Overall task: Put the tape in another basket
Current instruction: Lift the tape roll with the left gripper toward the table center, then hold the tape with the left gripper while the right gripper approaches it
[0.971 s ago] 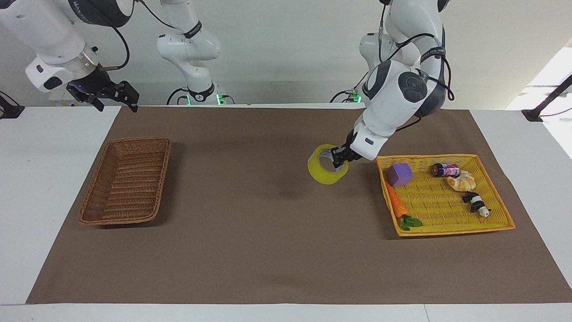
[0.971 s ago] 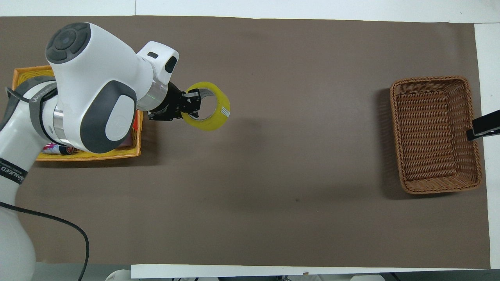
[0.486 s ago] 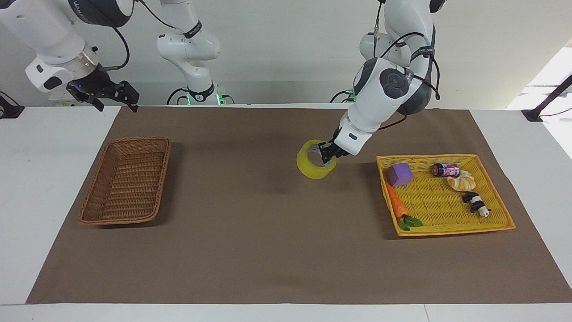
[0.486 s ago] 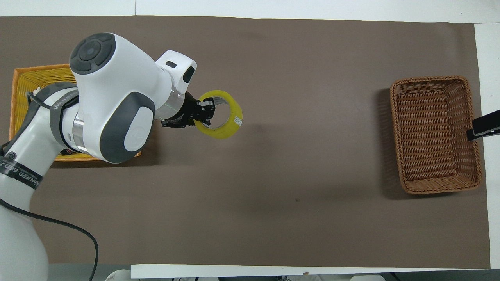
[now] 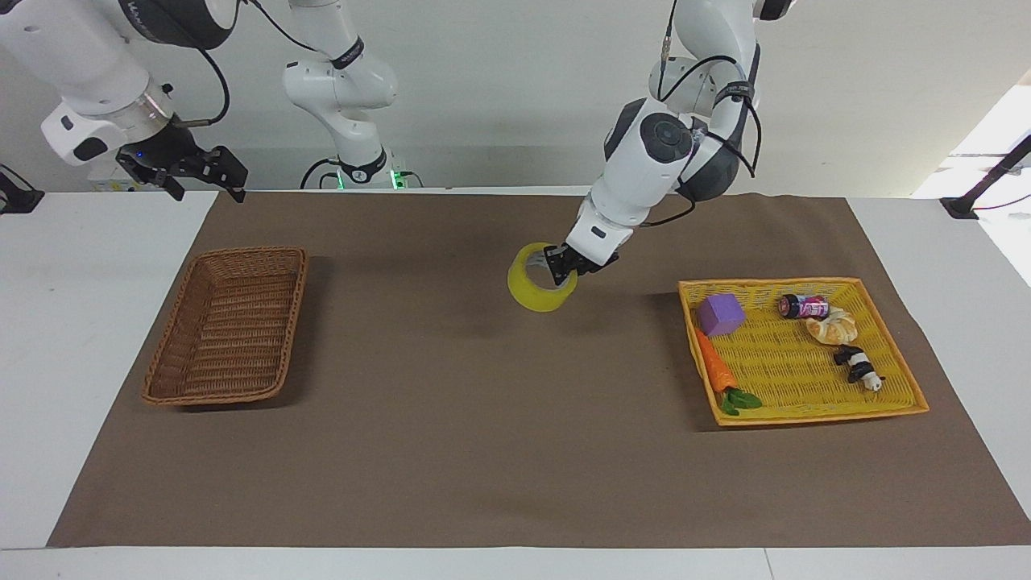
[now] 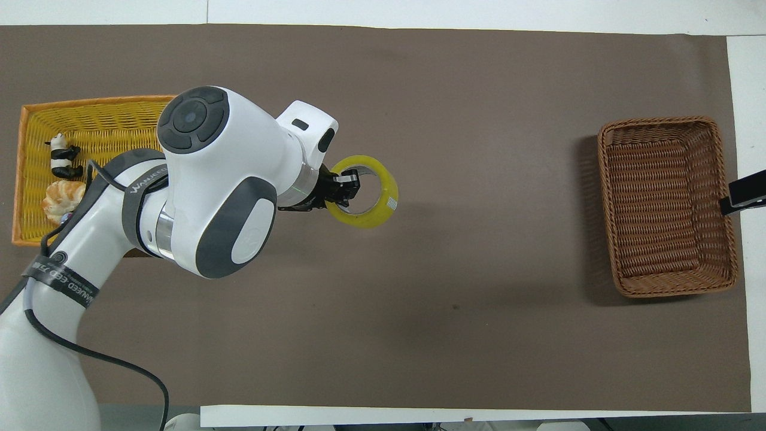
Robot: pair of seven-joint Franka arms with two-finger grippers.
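Facing view: tape (image 5: 538, 288) hangs clamped in left tool (image 5: 561, 270).

Robotics lab — two white Franka arms (image 5: 644, 153) bolted at a white table (image 5: 72, 322), brown paper mat (image 5: 451, 419) as workspace, bare wall, loose cabling — no home furnishings.

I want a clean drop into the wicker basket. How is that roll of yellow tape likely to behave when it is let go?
The tape is a round ring, so it may roll if it lands on its curved side. It looks stiff: it keeps its shape though the left gripper pinches only one wall. Its open core suggests it is light. The basket has sloping sides that should stop it.
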